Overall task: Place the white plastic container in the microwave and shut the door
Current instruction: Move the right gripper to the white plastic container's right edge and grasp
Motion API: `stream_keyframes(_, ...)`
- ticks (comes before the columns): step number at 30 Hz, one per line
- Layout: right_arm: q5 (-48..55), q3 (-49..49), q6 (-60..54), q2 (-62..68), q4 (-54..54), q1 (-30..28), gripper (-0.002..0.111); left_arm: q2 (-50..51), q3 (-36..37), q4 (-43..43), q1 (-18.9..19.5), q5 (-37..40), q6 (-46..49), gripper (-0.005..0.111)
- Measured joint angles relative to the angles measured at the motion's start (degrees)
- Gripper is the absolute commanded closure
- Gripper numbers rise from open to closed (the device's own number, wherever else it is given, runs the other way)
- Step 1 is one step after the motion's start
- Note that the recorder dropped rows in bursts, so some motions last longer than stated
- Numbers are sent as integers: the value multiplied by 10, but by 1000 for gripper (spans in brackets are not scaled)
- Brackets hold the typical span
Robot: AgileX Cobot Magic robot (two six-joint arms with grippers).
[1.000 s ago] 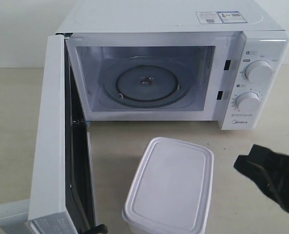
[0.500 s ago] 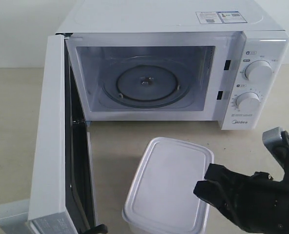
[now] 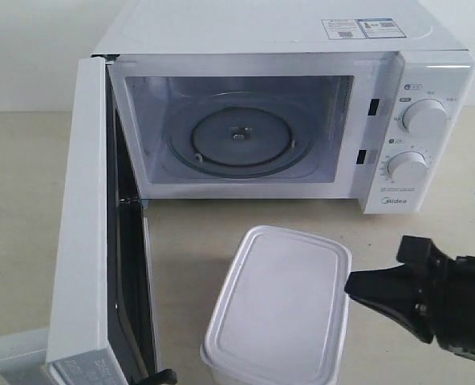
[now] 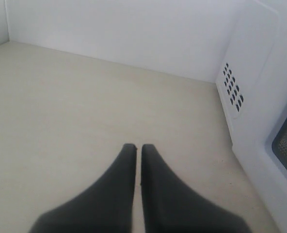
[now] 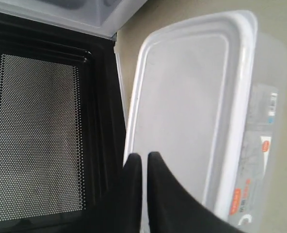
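Note:
The white plastic container rests on the table in front of the microwave, lid on, its red-and-white label facing sideways. The door stands wide open at the left, black inner face showing. The glass turntable is bare. My right gripper hangs shut just right of the container, level with its top edge, holding nothing. My left gripper is shut and empty over bare table beside the microwave's vented side wall; the exterior view does not show it.
The microwave's two knobs sit on its right panel. The door's handle sticks out at its lower left corner. A white wall closes off the table behind the left gripper.
My right arm swung in from the right edge, dipped low beside the container, then rose slightly; its tips now point at the container's right side. The container and door have not moved.

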Motion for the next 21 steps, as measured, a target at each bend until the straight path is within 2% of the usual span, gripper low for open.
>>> stream_keyframes(2, -32, -1, 16, 0, -72, -66, 108, 0, 0, 0, 0, 0, 0, 102)
stream_keyframes(6, -71, -1, 30, 32, -167, -139, 102, 0, 0, 0, 0, 0, 0, 102)
stream_keyframes(9, -113, 0, 8, 89, -183, -149, 84, 0, 0, 0, 0, 0, 0, 102)
stream_keyframes(11, -139, 0, -18, 126, -177, -150, 67, 0, 0, 0, 0, 0, 0, 102)
stream_keyframes(13, -151, 0, -42, 151, -172, -151, 59, 0, 0, 0, 0, 0, 0, 102)
stream_keyframes(21, -141, 0, -94, 202, -121, -140, 61, 0, 0, 0, 0, 0, 0, 102)
